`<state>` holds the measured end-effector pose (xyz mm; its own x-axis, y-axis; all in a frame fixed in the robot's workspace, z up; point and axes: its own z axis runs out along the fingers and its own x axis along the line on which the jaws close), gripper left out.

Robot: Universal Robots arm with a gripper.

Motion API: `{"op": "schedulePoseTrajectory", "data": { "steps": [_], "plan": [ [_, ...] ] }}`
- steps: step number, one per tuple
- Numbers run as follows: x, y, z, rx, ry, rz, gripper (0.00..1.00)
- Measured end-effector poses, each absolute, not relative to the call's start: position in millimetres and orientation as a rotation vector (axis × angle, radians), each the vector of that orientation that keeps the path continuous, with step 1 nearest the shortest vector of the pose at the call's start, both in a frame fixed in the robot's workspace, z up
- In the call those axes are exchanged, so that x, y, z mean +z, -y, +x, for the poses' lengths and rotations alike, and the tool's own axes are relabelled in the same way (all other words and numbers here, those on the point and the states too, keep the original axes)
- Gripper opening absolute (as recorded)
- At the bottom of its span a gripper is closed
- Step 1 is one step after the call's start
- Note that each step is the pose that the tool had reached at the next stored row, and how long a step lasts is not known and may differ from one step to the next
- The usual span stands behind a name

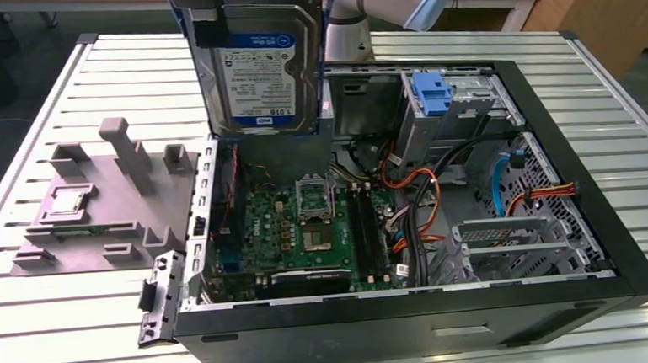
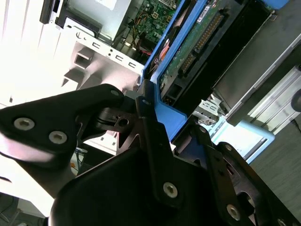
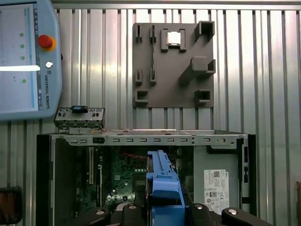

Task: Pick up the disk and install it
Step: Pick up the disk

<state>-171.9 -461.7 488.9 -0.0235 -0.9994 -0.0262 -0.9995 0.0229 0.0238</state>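
Since the end effector [image 3: 163, 211] is clamped on the blue carrier edges of the disk [image 1: 258, 63], the drive hangs on edge with nothing pressing on its label or circuit board, which I'd guess is the point. It's held above the open computer case [image 1: 596, 215], with the motherboard [image 1: 293, 225] below. A grey fixture plate [image 1: 89, 213] sits off to the side on the surface [image 1: 62, 316].

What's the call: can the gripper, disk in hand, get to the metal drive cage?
Probably yes. The case lies open, the gripper holds the disk upright above the motherboard, and nothing covers the cage; cables run close beside it.
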Motion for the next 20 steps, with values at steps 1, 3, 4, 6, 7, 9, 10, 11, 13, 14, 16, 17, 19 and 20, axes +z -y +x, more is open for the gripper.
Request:
{"op": "schedulePoseTrajectory", "data": {
  "steps": [1, 3, 4, 6, 7, 9, 10, 11, 13, 14, 16, 17, 19, 20],
  "plan": [
    [488.9, 461.7, -171.6, 0.056, -2.245, -2.194, 0.37],
    [488.9, 461.7, -171.0, 0.056, -2.245, -2.194, 0.37],
    [488.9, 461.8, -170.6, 0.055, -2.245, -2.194, 0.37],
    [488.9, 461.7, -170.0, 0.055, -2.245, -2.194, 0.37],
    [488.9, 461.7, -169.6, 0.056, -2.245, -2.194, 0.37],
    [488.9, 461.7, -169.0, 0.056, -2.245, -2.194, 0.37],
    [488.9, 461.7, -168.7, 0.056, -2.245, -2.194, 0.37],
    [488.9, 461.7, -168.4, 0.056, -2.245, -2.194, 0.37],
    [488.9, 461.7, -167.7, 0.056, -2.245, -2.194, 0.37],
    [488.9, 461.7, -167.4, 0.056, -2.245, -2.194, 0.37],
    [488.9, 461.7, -166.6, 0.055, -2.245, -2.194, 0.37],
    [488.9, 461.7, -166.3, 0.056, -2.245, -2.194, 0.37],
    [488.9, 461.7, -165.2, 0.055, -2.245, -2.194, 0.37],
    [488.9, 461.7, -164.8, 0.056, -2.245, -2.194, 0.37]
  ]
}}
